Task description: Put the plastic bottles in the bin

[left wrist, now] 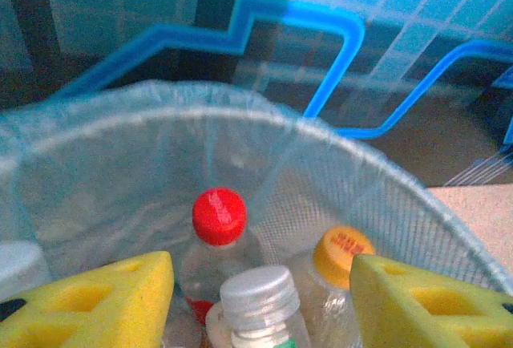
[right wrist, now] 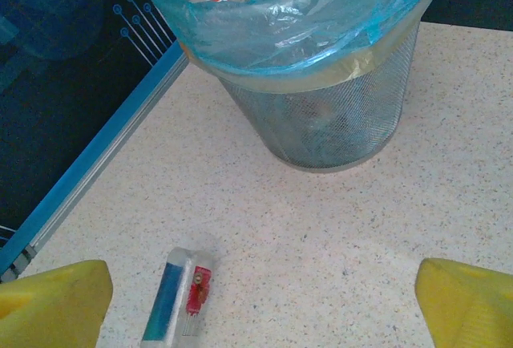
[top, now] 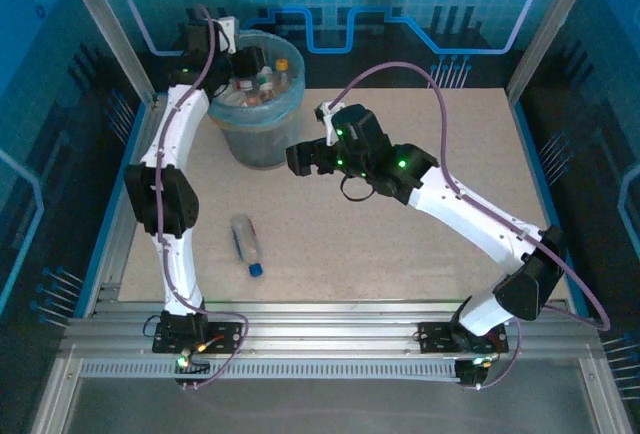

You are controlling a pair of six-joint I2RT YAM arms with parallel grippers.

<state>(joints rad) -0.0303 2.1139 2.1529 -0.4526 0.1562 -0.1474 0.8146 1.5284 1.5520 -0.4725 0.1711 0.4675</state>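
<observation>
Because the right gripper (top: 308,159) hangs wide apart and empty just beside the bin (top: 262,139), a careless swing toward the loose bottle (top: 247,244) lying lower left of centre could knock the wall and tip it. The left gripper (left wrist: 262,300), pads apart around nothing, hovers over the binned bottles (left wrist: 218,216). Its arm stretches to the upper left, and the right arm bends in from the lower right.

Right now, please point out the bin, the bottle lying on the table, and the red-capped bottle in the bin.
bin (top: 262,142): top external view, side wall.
bottle on the table (top: 246,242): top external view, clear body.
red-capped bottle (left wrist: 219,216): left wrist view, red cap.
</observation>
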